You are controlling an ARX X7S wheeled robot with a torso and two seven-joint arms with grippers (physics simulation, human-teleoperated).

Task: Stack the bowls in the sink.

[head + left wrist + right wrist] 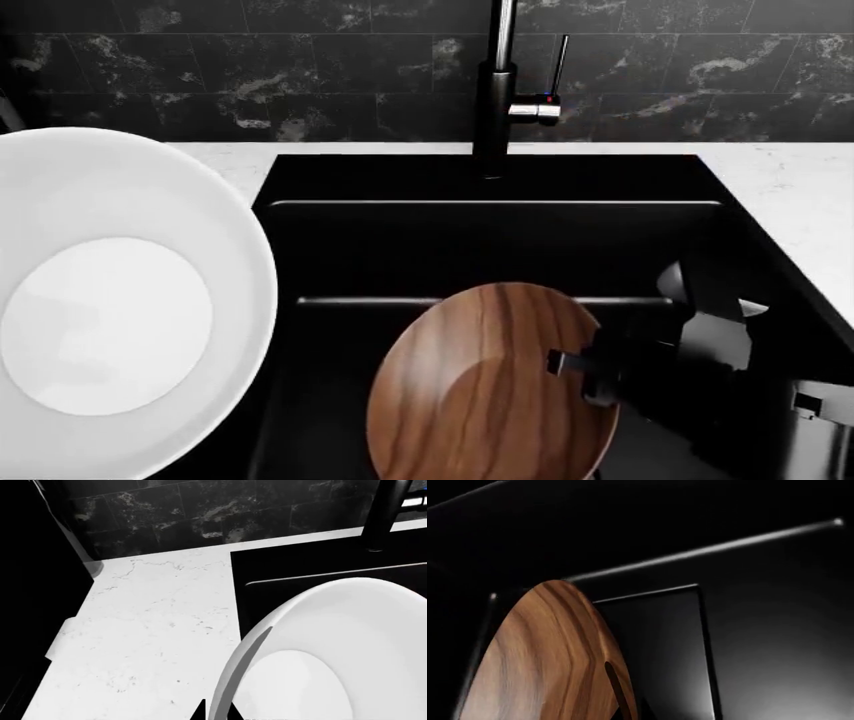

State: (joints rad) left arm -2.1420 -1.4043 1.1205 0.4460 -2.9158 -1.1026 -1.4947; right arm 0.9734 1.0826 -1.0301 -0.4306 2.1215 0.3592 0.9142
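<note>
Left wrist view: the glossy plain white round bowl [333,650] fills the near side, its rim running straight into the left hand [215,711], whose two dark finger tips sit on either side of the rim. The hand looks closed to a narrow pinch on that rim. Beyond the bowl lie the white marbled desk [153,630] and the corner of the large rectangular matte black sink [287,565], with the foot of the tall dark faucet [380,520] behind.

Head view: the white bowl [114,310] hangs at nine o'clock, tilted toward the camera, over the desk edge beside the sink [494,240], not yet inside it. The brown wooden bowl with streaky grain [487,385] is at six o'clock, within the basin, tilted, gripped at its three o'clock rim by the right hand [577,375]. The faucet [497,90] stands at twelve. Each bowl is probably held by its rim so its cavity stays free for nesting.

Right wrist view: the wooden bowl [540,665] rises edge-on from the right hand, a dark finger [617,687] lying inside the rim; the hand is clamped narrowly on it, above the sink's stepped black floor [654,645].
</note>
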